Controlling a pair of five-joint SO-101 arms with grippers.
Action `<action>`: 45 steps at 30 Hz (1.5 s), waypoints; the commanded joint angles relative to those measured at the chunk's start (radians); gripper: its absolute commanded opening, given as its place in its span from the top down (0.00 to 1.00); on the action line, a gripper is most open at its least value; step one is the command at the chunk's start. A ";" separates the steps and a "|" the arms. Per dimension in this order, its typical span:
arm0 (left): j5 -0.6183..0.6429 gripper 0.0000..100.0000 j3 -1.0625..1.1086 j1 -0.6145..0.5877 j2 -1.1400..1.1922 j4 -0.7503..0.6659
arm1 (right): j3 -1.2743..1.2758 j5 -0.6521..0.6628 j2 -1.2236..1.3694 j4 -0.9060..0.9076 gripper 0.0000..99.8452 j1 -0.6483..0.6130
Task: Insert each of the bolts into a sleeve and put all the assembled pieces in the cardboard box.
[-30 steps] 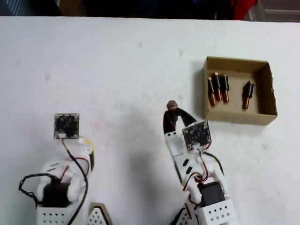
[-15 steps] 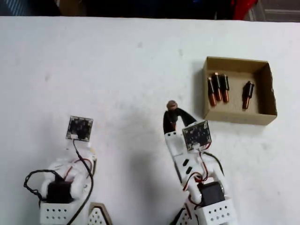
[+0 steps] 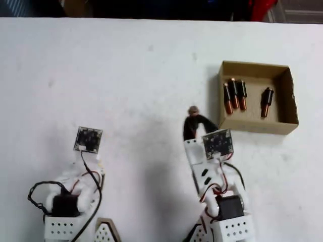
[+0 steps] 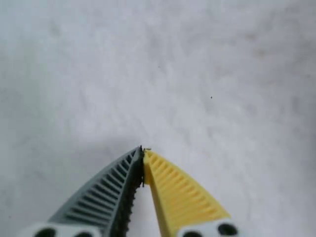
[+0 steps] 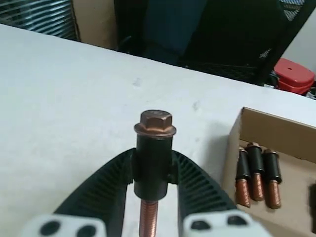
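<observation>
- Right claw (image 5: 153, 170) clamps the sleeve (image 5: 153, 148), bolt (image 5: 156, 122) seated — lift it clear over the box (image 3: 252, 126) wall, release low.
- Left claw (image 4: 142, 154) pinched closed, empty.

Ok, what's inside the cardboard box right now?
Four bolt-and-sleeve pieces lie in the cardboard box: three side by side, one apart. Each black sleeve covers its bolt's upper shank, so seating depth is hidden.

The open brown cardboard box (image 5: 266, 131) runs off the frame's edge, the fourth assembled piece (image 5: 313, 192) barely a dark sliver there. The copper hex-head bolt (image 5: 155, 123) has its threaded tip cut off too.
</observation>
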 commanded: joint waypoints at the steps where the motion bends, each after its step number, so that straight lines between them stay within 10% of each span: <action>1: -0.008 0.97 -0.002 -0.001 -0.007 -0.008 | -0.077 0.074 -0.007 0.070 0.98 0.058; 28: 0.107 0.97 -0.002 -0.094 -0.007 -0.011 | -0.416 0.077 0.030 0.326 0.98 0.254; 45: 0.107 0.98 -0.002 -0.094 -0.007 -0.020 | -0.898 0.078 0.894 0.292 0.98 0.298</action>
